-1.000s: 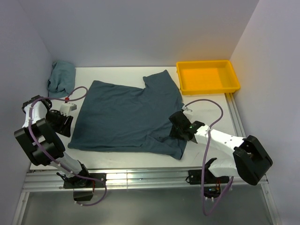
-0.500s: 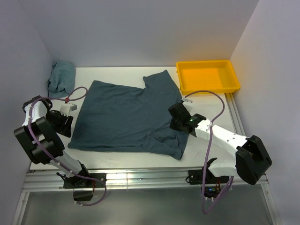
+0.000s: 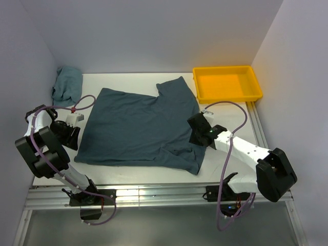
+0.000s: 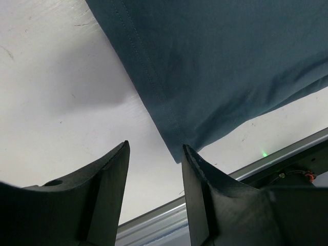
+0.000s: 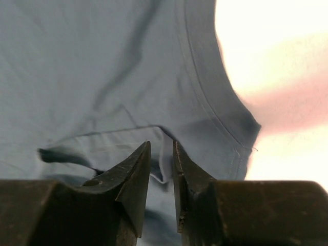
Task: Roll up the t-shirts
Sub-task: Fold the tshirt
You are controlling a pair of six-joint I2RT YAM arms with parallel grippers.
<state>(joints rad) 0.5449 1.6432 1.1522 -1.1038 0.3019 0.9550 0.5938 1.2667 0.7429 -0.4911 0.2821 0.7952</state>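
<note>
A dark slate blue-grey t-shirt [image 3: 138, 125] lies spread flat in the middle of the white table. A second, lighter blue-grey shirt [image 3: 66, 84] lies crumpled at the back left. My left gripper [image 3: 69, 134] is open and empty just off the spread shirt's left edge. In the left wrist view, the gripper [image 4: 154, 146] has the shirt's hem corner [image 4: 180, 154] by its right fingertip. My right gripper [image 3: 199, 131] is just above the shirt's right side near the sleeve. In the right wrist view, the gripper [image 5: 161, 146] has its jaws nearly closed with a raised fold of the shirt [image 5: 102, 61] between them.
A yellow plastic tray [image 3: 227, 95] stands at the back right. Purple cables loop beside both arms. The table's metal front rail [image 3: 154, 193] runs along the near edge. Walls close in the left, back and right sides.
My right gripper has moved away from the near edge, further over the shirt's right side. The left arm and the shirt's outline look unchanged.
</note>
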